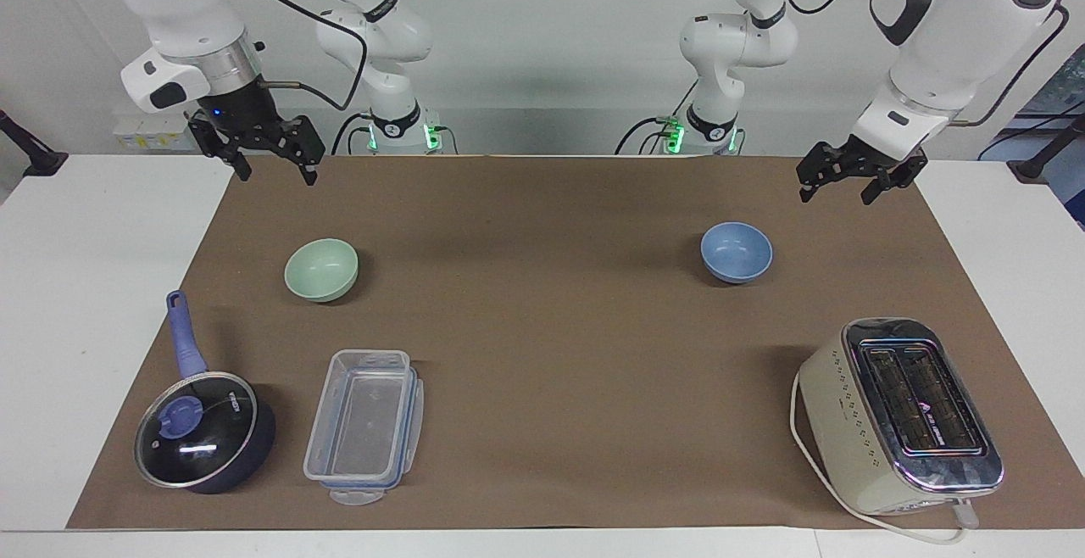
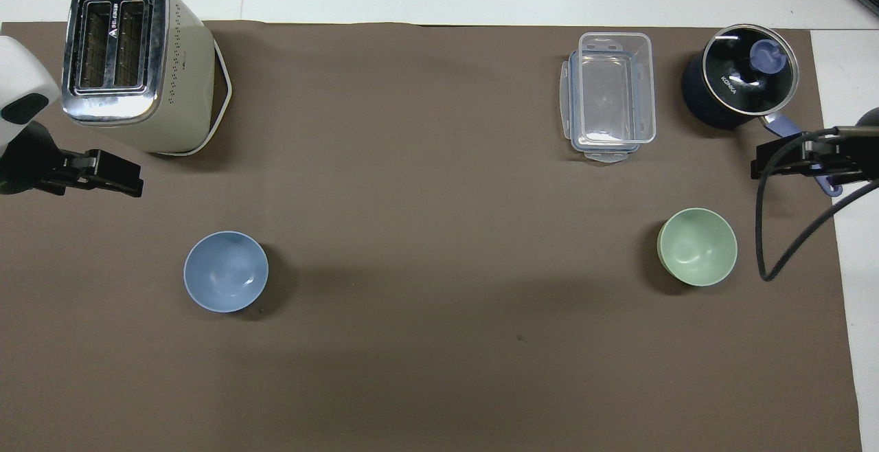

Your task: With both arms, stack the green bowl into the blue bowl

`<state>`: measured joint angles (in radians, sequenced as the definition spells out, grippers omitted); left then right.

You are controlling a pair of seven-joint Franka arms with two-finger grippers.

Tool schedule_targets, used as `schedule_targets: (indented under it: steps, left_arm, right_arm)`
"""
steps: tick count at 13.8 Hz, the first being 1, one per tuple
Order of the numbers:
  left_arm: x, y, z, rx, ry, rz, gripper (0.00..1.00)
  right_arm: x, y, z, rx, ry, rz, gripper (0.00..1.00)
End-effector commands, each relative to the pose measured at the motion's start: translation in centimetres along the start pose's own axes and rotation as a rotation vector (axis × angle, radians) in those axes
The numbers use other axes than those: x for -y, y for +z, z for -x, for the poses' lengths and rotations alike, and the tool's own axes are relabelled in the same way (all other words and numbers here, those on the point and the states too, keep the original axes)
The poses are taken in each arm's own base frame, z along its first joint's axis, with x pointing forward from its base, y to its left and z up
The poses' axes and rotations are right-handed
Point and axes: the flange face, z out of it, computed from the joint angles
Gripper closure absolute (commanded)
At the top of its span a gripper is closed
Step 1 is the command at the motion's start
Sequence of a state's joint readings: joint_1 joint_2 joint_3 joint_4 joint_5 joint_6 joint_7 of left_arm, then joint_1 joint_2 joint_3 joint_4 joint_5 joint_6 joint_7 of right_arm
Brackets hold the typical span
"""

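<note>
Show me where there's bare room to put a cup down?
The widest bare stretch of mat lies between the green bowl and blue bowl, and between the plastic box and toaster. It is crowded where the pan sits beside the box.

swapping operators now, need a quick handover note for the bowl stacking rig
Left gripper: open, empty, raised over the mat's edge at its own end.
Right gripper: open, empty, raised at its own end.
Green bowl: upright on the mat toward the right arm's end, untouched.
Blue bowl: upright toward the left arm's end, empty.
Done: nothing yet.
Left: pick up the green bowl, set it inside the blue bowl.
</note>
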<state>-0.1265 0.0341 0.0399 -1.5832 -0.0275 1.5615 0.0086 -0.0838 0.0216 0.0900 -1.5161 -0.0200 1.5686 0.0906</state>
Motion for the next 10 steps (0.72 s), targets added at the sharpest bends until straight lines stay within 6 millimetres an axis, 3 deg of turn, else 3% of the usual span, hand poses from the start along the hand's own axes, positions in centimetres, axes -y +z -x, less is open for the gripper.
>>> schedule_targets:
  steps: [1,4,10]
  left_arm:
    - [0.2,-0.5,0.1,0.007,0.011,-0.011,0.0]
    - [0.2,-0.5,0.1,0.007,0.011,-0.011,0.0]
    - [0.2,-0.5,0.1,0.007,0.011,-0.011,0.0]
  right_arm:
    - [0.1,0.1,0.2,-0.002,-0.029,0.011,0.0]
    - [-0.8,0.2,0.1,0.002,-0.013,0.0,0.0]
    - [-0.8,0.2,0.1,0.002,-0.012,0.0,0.0]
